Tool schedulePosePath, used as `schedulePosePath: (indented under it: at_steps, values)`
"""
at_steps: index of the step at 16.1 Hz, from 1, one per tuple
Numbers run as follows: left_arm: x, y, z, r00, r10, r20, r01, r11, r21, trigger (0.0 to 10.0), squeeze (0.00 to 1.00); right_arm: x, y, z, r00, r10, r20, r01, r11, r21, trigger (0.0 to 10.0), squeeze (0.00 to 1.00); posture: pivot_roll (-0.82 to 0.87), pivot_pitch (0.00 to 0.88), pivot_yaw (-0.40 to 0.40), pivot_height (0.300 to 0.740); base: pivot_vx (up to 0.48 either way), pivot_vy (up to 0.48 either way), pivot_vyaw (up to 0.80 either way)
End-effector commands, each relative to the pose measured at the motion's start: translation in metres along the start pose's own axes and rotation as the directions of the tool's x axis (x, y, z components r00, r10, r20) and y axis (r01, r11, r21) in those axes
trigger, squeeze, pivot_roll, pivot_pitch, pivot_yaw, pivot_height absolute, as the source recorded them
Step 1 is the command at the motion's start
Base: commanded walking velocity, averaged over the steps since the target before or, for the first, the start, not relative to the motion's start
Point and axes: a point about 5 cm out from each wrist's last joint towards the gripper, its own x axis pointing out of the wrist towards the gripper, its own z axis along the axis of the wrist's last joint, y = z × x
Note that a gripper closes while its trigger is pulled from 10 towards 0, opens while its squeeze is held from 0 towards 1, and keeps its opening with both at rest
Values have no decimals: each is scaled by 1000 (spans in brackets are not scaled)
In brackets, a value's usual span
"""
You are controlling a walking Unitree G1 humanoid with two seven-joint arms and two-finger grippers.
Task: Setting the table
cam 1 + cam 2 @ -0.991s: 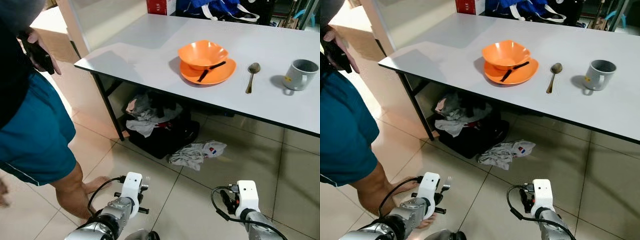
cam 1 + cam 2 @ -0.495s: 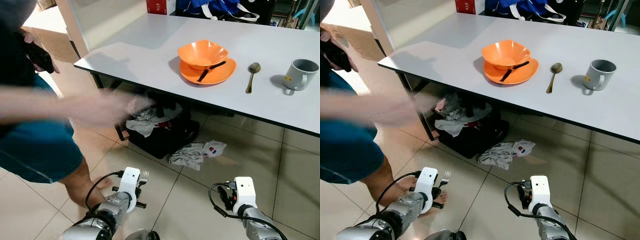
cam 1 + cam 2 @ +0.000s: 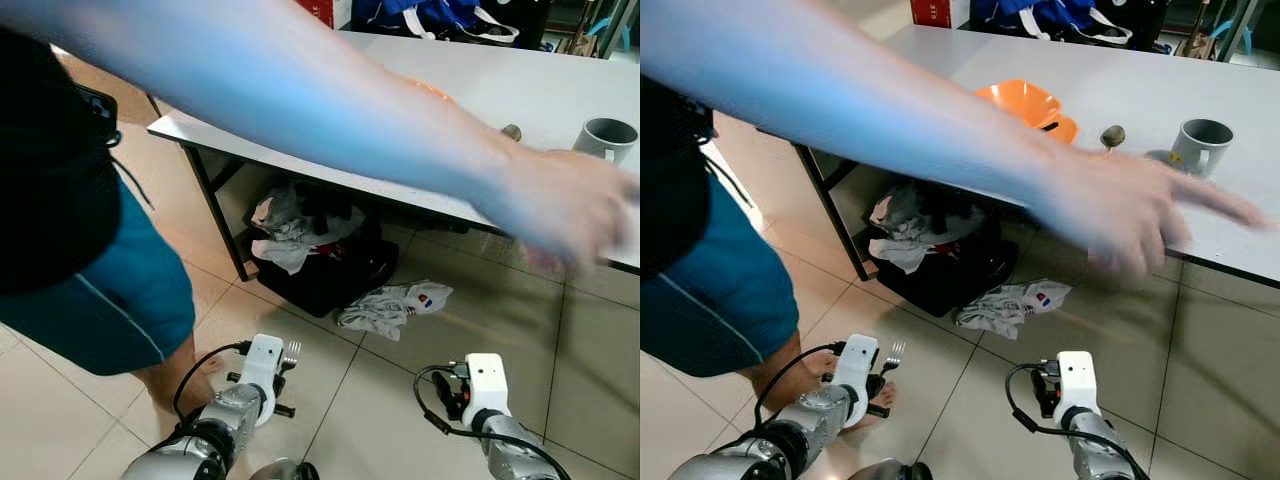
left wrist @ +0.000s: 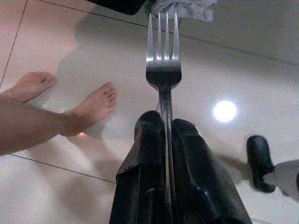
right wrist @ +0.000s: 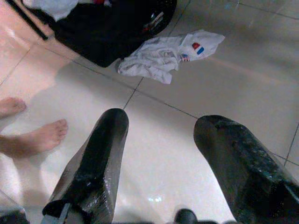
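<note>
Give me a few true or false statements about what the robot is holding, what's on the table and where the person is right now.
1. The left tool is shut on a fork. True.
2. The right tool is clamped on a spoon. False: its fingers stand apart with nothing between them, over the floor.
3. A grey mug stands upright on the table. True.
4. The person's arm hangs straight down at their side. False: it stretches across in front of the table, blurred.
5. A crumpled white cloth lies on the floor near the table. True.
</note>
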Motion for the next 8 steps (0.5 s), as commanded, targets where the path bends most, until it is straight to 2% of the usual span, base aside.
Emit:
schedulePosePath:
  at_steps: [1, 3, 4, 8]
  values:
    - [0, 2, 4, 1000, 2, 16, -2, 1000, 22, 10000, 0, 0, 2, -2, 1000, 1, -12, -2, 1000, -15, 10000, 0, -88, 0, 129, 740, 0, 0, -625]
    - [-1, 5, 5, 1000, -6, 20, 4, 997, 74, 10000, 0, -1, 0, -5, 1000, -10, -22, 9, 1000, -1, 10000, 0, -83, 0, 138, 740, 0, 0, -647]
    - [-1, 6, 9, 999, -20, 37, 15, 992, 125, 10000, 0, -3, -1, -8, 999, -20, -30, 21, 1000, 8, 10000, 0, -84, 0, 142, 740, 0, 0, -681]
    - [-1, 5, 13, 998, -41, 47, 33, 984, 174, 10000, 0, -7, 1, -20, 998, -28, -60, 29, 1000, 12, 10000, 0, -89, 0, 145, 740, 0, 0, -675]
